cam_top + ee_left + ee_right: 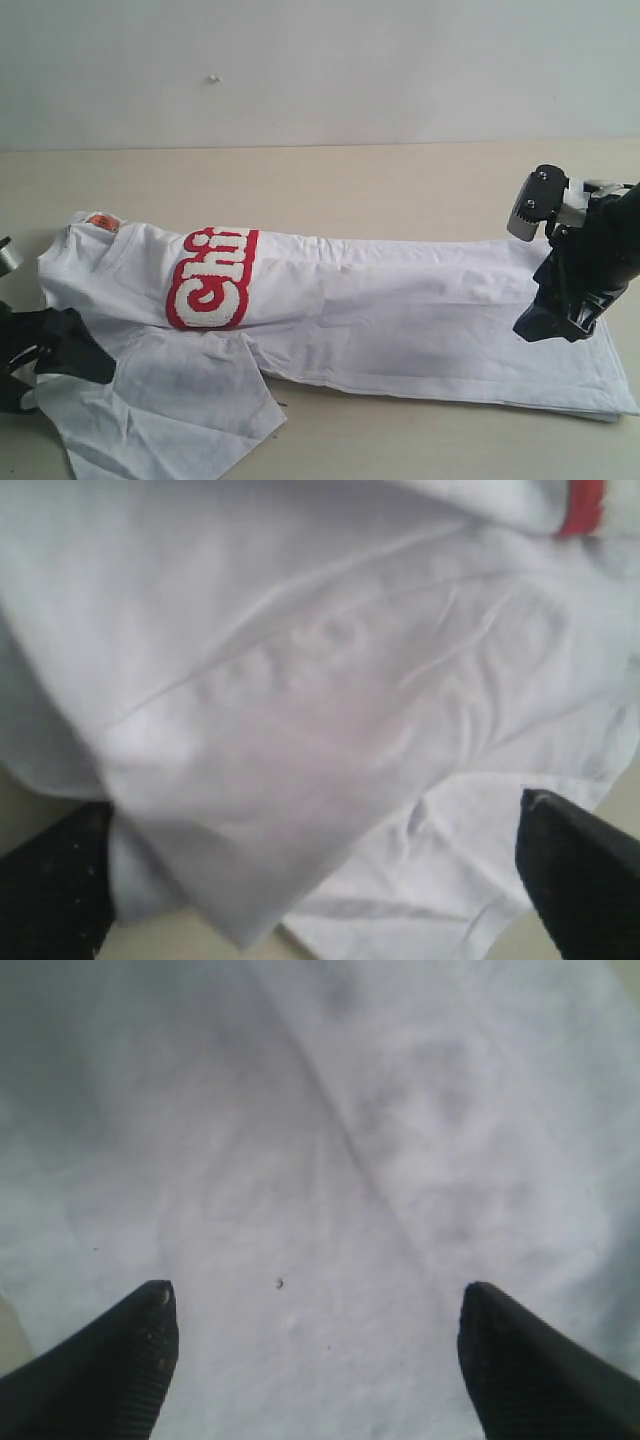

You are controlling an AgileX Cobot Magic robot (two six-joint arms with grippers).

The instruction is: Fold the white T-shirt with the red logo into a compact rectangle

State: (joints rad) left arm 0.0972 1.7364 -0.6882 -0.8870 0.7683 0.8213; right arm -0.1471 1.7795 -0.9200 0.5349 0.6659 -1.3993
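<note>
White T-shirt [380,310] lies in the exterior view as a long band across the table [320,180]. The collar and orange neck tag [101,222] are at the left and the hem is at the lower right, so the long axis runs left to right, dipping a little toward the right. The red logo [212,278] sits in the left third, partly folded under. Your left gripper [45,350] is at the collar end, by the loose sleeve flap at lower left. Your right gripper [555,315] hangs over the hem end. You have one short end per arm, with plenty of bare table above the band and less below it.

In the left wrist view, the fingers [575,875] stand wide apart with nothing pinched. A creased fold of cloth lies between them, and a red sliver shows at upper right.

In the right wrist view, the fingers [110,1360] are likewise spread over flat white cloth with one diagonal crease. Only a sliver of table shows at lower left, so you are likely close to an edge there.
</note>
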